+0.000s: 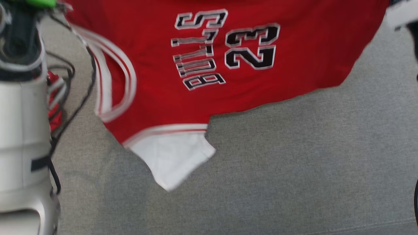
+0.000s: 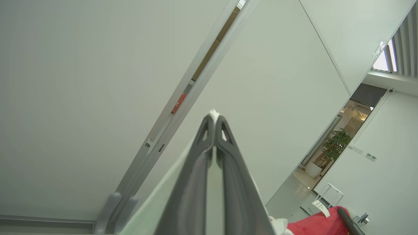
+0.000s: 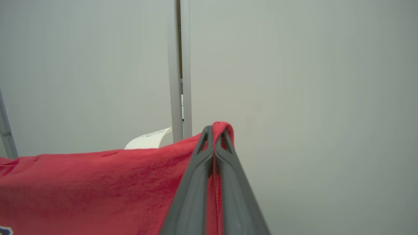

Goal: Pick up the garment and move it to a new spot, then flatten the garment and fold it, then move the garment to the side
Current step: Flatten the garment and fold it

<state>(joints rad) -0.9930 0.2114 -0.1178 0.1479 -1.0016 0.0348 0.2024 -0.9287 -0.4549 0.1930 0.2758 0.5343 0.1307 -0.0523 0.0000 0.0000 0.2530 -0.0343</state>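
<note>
The red jersey [image 1: 156, 85] hangs spread above the grey surface, its black number 23 [image 1: 251, 47] and lettering turned sideways. One white sleeve [image 1: 173, 156] dangles lowest, and striped trim [image 1: 114, 75] loops at the left. In the left wrist view, my left gripper [image 2: 214, 119] is shut, with a scrap of white fabric pinched at its tips; red cloth [image 2: 313, 223] and a white tag [image 2: 321, 208] show low right. My right gripper [image 3: 215, 130] is shut on a fold of the red jersey [image 3: 98, 186], with the tag [image 3: 148, 141] sticking up behind the cloth's edge.
A grey fabric surface [image 1: 294, 163] lies under the jersey. My pale left forearm [image 1: 23, 130] fills the left edge, with black cables [image 1: 65, 107] beside it. Part of the right arm [image 1: 401, 13] shows top right. White walls and a doorway with a plant [image 2: 336, 143] lie beyond.
</note>
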